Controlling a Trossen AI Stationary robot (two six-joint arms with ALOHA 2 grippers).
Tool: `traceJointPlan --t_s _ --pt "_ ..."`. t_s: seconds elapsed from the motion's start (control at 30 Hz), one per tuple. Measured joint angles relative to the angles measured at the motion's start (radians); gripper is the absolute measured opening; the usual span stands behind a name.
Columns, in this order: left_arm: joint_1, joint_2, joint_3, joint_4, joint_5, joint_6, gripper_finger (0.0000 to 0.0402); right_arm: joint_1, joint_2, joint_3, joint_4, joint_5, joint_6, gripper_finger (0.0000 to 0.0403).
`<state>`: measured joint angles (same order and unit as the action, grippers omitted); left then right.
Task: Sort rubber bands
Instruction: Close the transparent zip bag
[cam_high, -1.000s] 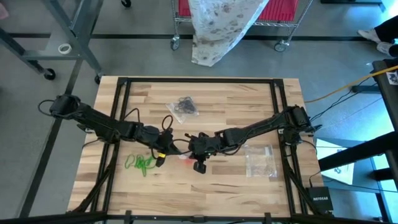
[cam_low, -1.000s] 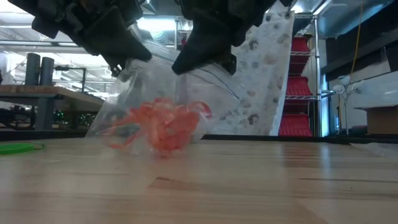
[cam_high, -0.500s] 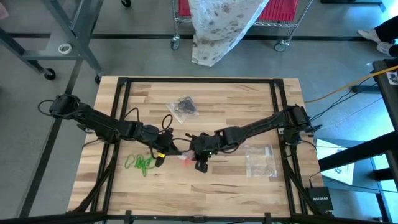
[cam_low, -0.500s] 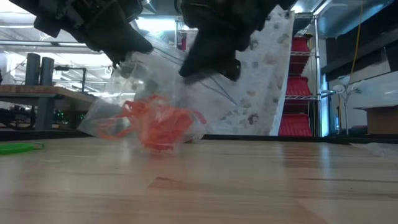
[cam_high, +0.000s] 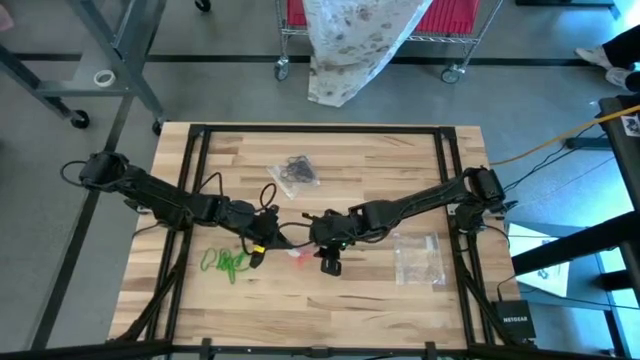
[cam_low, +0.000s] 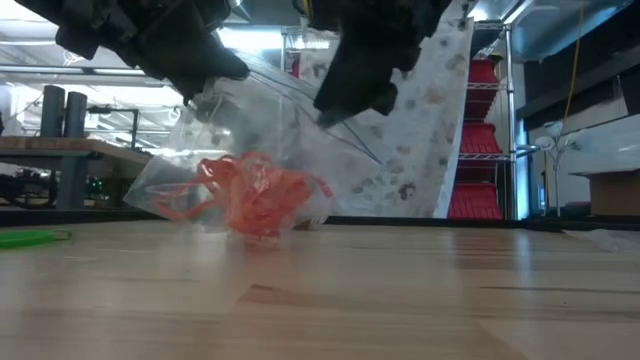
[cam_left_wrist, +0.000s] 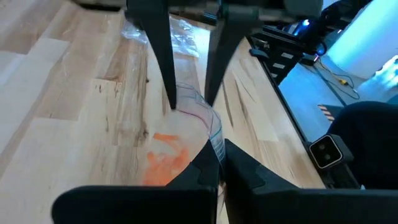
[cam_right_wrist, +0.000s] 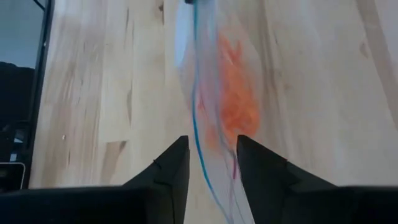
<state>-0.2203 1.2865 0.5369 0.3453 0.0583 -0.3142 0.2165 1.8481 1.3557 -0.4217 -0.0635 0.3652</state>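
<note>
In the low view both dark arms are cut off by the top edge, so only their lower ends show above the clear plastic bag (cam_low: 250, 150). The orange-red rubber bands (cam_low: 255, 200) inside that bag blur into one mass; single loops cannot be told apart. Left of the bag, the bright green rubber bands (cam_low: 30, 238) run off the picture's edge. From above, the black rubber bands (cam_high: 296, 168) beyond the bag are too small to count.

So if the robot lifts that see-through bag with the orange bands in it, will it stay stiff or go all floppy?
Probably floppy: the clear bag already sags and wrinkles under the left gripper. It looks light. The orange rubber bands would likely slump to its bottom.
</note>
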Motion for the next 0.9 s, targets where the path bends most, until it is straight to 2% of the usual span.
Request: traceJointPlan --t_s 0.17,0.3,0.63,0.8,0.9 --pt "0.000 0.000 0.000 0.007 0.000 0.000 0.0000 -0.001 0.034 0.000 0.087 0.002 -0.035 0.0124" --pt "0.000 0.000 0.000 0.001 0.001 0.000 0.0000 -0.001 0.038 0.000 0.065 0.010 -0.037 0.0119" --pt "0.001 0.000 0.001 -0.020 0.001 0.009 0.0000 -0.001 0.004 0.000 0.051 -0.030 -0.059 0.0063" --pt "0.000 0.000 0.001 -0.020 0.001 0.009 0.0000 -0.001 0.004 0.001 0.065 -0.032 -0.060 0.0011" --pt "0.000 0.000 0.001 -0.013 0.001 0.009 0.0000 -0.001 0.004 0.001 0.068 -0.021 -0.057 0.0006"
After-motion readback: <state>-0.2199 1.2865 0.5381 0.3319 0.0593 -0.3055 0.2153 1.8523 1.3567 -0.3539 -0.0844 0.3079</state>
